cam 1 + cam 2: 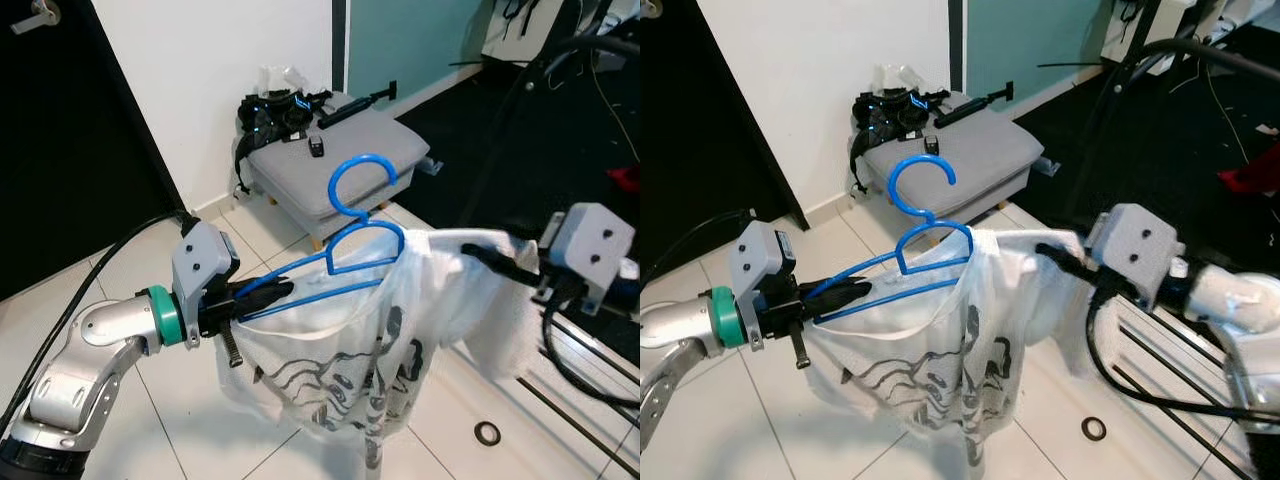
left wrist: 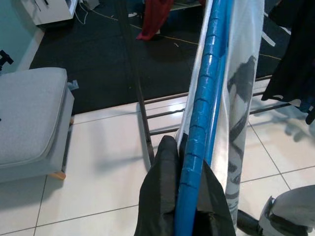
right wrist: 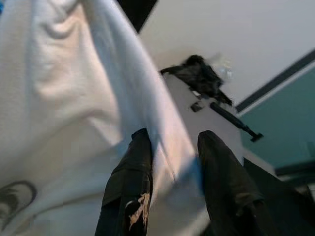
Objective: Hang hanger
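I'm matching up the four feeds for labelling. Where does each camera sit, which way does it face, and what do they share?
Left eye view: head, looking down; left gripper holds blue hanger.
Right eye view: same scene; right gripper at white shirt.
Left wrist view: along fingers shut on the hanger.
Right wrist view: along fingers astride the shirt.
Shared: grey footstool.
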Robot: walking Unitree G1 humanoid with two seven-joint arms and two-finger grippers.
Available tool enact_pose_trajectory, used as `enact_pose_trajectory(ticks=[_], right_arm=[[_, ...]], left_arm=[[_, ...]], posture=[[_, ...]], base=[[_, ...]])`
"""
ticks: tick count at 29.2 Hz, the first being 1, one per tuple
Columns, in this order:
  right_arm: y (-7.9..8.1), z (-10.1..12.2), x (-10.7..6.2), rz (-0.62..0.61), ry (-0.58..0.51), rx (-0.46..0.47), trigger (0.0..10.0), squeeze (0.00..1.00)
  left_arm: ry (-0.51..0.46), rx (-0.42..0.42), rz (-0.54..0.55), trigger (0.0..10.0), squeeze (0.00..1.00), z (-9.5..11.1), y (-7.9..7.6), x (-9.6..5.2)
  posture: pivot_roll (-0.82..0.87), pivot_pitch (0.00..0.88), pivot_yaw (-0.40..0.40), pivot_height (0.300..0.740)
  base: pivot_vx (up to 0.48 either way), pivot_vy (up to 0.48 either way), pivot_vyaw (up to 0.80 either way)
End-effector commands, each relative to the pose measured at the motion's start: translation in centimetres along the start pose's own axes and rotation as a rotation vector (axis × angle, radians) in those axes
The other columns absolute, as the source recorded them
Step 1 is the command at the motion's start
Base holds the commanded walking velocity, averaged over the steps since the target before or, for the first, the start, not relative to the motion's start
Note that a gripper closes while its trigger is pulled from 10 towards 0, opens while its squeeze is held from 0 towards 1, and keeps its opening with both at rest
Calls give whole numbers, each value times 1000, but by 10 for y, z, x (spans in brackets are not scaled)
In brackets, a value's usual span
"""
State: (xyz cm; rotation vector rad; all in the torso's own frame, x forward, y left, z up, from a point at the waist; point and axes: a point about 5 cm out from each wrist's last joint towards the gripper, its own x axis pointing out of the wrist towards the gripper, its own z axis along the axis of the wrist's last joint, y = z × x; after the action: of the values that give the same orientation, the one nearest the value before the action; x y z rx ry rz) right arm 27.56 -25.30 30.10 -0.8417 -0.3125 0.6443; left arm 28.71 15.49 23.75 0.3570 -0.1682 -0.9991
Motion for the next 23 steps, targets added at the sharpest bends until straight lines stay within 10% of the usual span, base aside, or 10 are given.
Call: enact_pose_trajectory(ticks=[1, 8, 14, 19, 23], right_arm=[[-5, 2, -8, -23, -20, 52, 10000, 0], [-16, 3, -19, -72, -29, 94, 10000, 0], [-32, -22, -21, -365, 137, -25, 10000, 0], [-41, -9, -18, -628, -81, 146, 10000, 0], [-1, -13, 4, -581, -134, 274, 10000, 0]], left_arm=[[-2, 0, 9, 0, 0, -1, 1, -3], [-1, 2, 19, 0, 0, -2, 2, -1], [2, 3, 39, 0, 0, -3, 3, -1], [-1, -3, 61, 0, 0, -4, 2, 1], [-16, -44, 105, 0, 0, -4, -2, 11]], posture=[[-157, 198, 169, 740], [-163, 198, 170, 740], [-156, 199, 166, 740], [-156, 195, 162, 740], [-158, 190, 157, 740]], base=[[0, 0, 0], [0, 0, 0], [0, 0, 0], [0, 0, 0], [0, 0, 0]])
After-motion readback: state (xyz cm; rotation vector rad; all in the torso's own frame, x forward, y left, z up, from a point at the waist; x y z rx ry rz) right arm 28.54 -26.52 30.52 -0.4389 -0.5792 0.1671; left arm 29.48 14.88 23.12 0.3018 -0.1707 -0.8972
